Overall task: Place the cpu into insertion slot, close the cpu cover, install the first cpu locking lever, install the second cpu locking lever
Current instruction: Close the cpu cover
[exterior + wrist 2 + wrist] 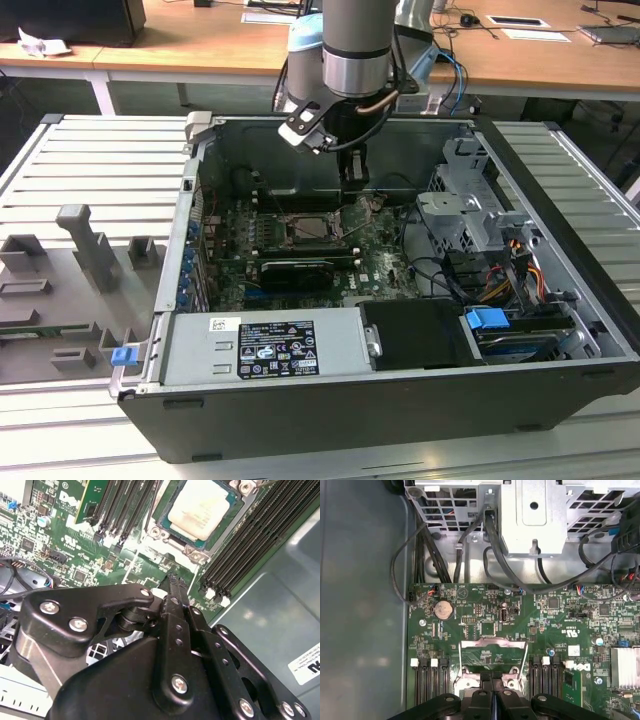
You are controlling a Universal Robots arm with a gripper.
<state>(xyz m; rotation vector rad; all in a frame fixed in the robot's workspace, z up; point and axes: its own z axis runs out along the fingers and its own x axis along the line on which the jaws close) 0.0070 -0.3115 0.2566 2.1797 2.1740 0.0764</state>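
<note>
Matt black, pale metal
Matt black claw point(175, 580), shiny screws; beyond it the cpu point(200, 507), its top smooth pale metal.

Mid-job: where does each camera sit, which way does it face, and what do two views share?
Exterior view: off the arm, above the open case, looking down into it; the arm and gripper show.
First wrist view: on the arm, facing past the shut gripper across the motherboard to the drive cage.
Second wrist view: on the arm, facing over the gripper at the cpu in the insertion slot.
Shared: both wrist views show the gripper and memory slots.
</note>
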